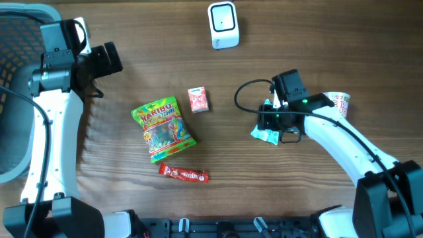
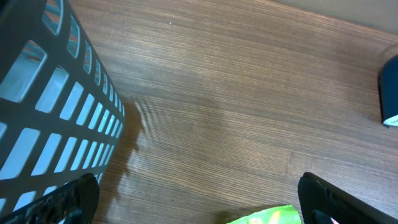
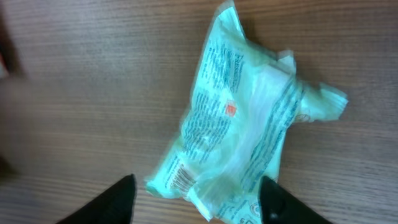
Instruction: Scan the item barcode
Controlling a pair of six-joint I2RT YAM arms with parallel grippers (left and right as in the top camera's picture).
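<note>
A crumpled pale-green packet (image 3: 242, 124) lies on the wooden table with its printed back up and a barcode (image 3: 181, 179) near its lower corner. My right gripper (image 3: 198, 186) hangs over it, open, one finger on each side of the packet's lower end. In the overhead view this gripper (image 1: 268, 129) covers most of the packet (image 1: 264, 137). The white scanner (image 1: 223, 25) stands at the back of the table. At the far left my left gripper (image 1: 99, 63) is open and holds nothing; its wrist view shows its fingers (image 2: 74, 199) spread wide over bare wood.
A green Haribo bag (image 1: 160, 127), a small pink packet (image 1: 198, 99) and a red bar (image 1: 184, 174) lie in the middle. A cup with a red print (image 1: 341, 102) stands beside the right arm. A dark basket (image 1: 16, 79) fills the left edge.
</note>
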